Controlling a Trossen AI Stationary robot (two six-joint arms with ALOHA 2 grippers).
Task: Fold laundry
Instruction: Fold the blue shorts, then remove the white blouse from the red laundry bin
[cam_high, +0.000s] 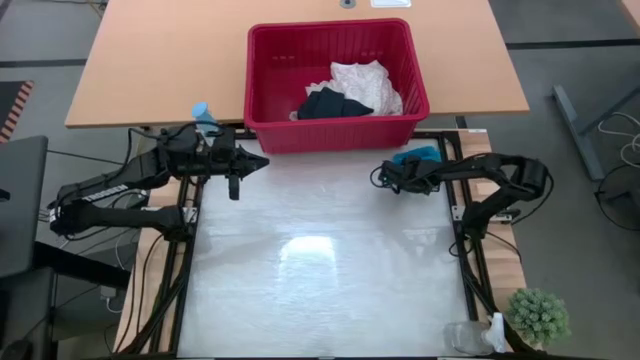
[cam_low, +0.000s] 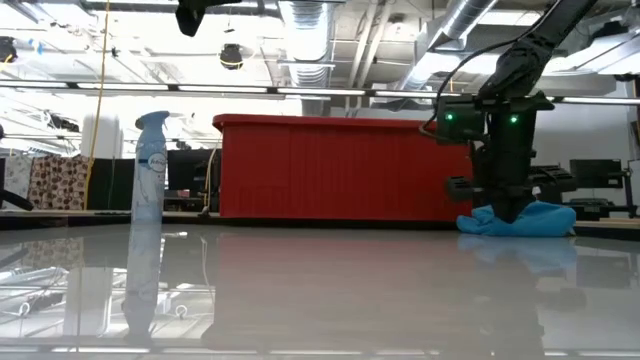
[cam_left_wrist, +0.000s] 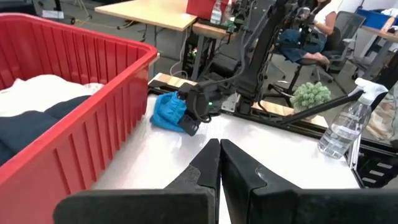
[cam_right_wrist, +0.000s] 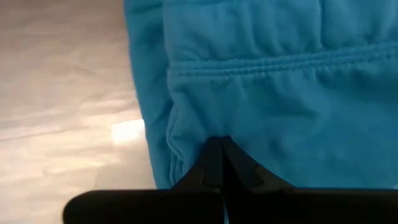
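A small turquoise garment (cam_low: 545, 220) lies bunched on the table's far right, next to the red basket (cam_high: 330, 130). My right gripper (cam_low: 505, 212) slants down onto its near-left part, shut on the cloth. In the basket a cream-white cloth (cam_high: 368, 80) lies beside and partly under a dark navy garment (cam_high: 330, 103). At the table's far left, by the basket's left corner, my left gripper (cam_high: 235, 185) hangs well above the table, shut and with nothing between its fingers (cam_left_wrist: 208, 162). My right gripper pinches the turquoise garment between its two fingertips at a puckered spot just below a stitched seam (cam_right_wrist: 214, 132), near the garment's left edge. The fingers slant down from above. The garment rests in a heap on the table (cam_low: 540, 228); how many layers are caught I cannot tell.
A spray bottle (cam_low: 150, 200) stands at the far left. A clear water bottle (cam_high: 465, 337) and a small green plant (cam_high: 538, 315) stand at the near right corner. The basket sits on a wooden table (cam_high: 150, 60) behind the work surface, whose glossy middle (cam_high: 320, 260) is bare.
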